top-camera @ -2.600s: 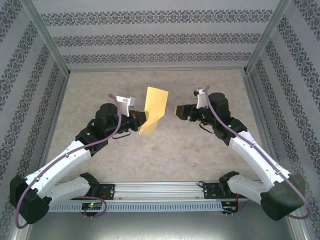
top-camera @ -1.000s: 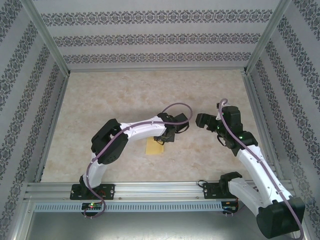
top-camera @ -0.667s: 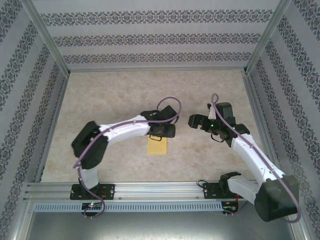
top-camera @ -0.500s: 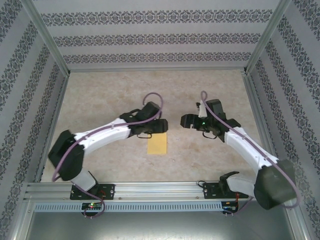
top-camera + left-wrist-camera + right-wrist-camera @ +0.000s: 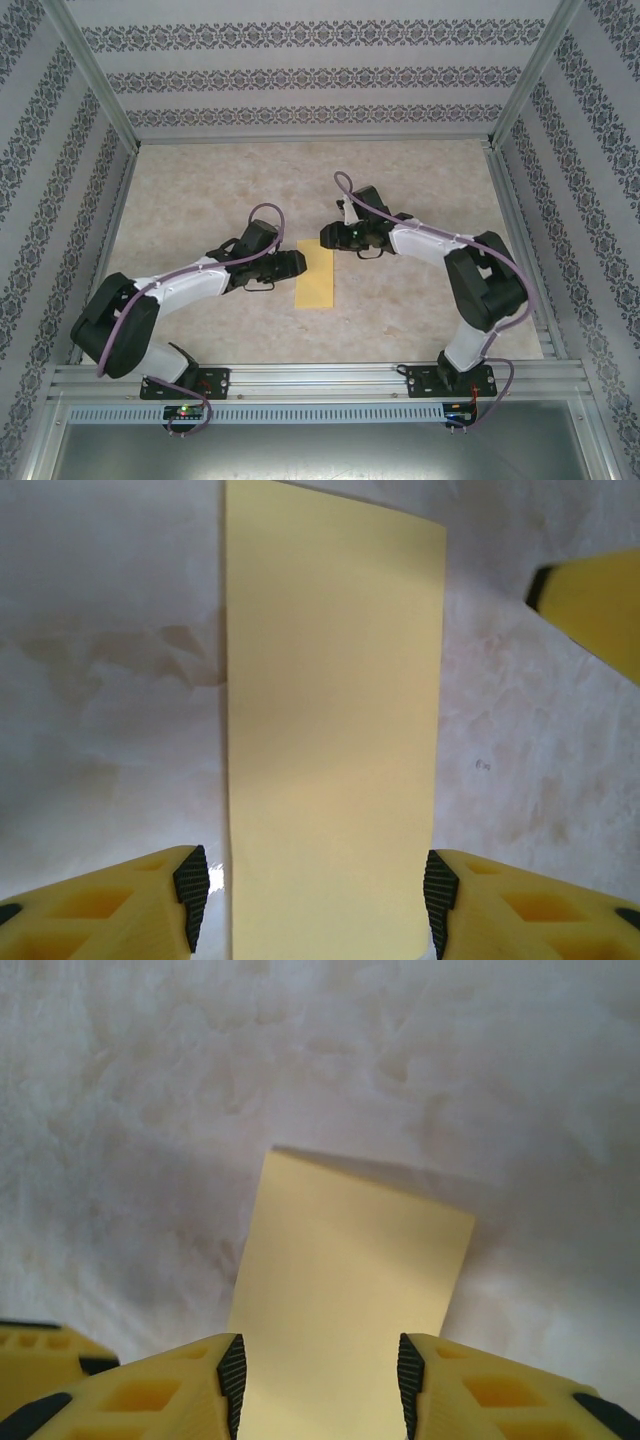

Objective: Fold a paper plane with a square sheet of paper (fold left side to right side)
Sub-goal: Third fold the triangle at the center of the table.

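Paper (image 5: 316,276) lies flat on table (image 5: 200,190), near left pincer (image 5: 315,885), right pincer (image 5: 320,1370).

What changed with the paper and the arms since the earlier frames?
The square sheet of paper, earlier held up half-folded by the left gripper, was laid down and released; it now lies flat, folded into a strip. The left gripper drew back to its left side; the right gripper swung in to its far end; both open. The strip has not shifted this last second.
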You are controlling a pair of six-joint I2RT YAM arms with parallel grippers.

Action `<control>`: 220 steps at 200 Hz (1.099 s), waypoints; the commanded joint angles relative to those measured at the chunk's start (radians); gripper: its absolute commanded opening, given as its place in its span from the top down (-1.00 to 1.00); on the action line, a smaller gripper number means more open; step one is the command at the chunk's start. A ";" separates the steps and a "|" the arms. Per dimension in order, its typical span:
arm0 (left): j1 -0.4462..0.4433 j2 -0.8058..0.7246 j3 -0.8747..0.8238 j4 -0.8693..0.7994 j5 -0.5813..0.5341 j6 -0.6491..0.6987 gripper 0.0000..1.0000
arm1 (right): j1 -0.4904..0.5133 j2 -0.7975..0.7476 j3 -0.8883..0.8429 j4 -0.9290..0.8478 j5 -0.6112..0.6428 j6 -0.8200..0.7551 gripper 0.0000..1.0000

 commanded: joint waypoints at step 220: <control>0.009 0.163 0.044 0.086 0.131 -0.049 0.12 | 0.019 0.183 0.091 -0.043 0.049 -0.092 0.24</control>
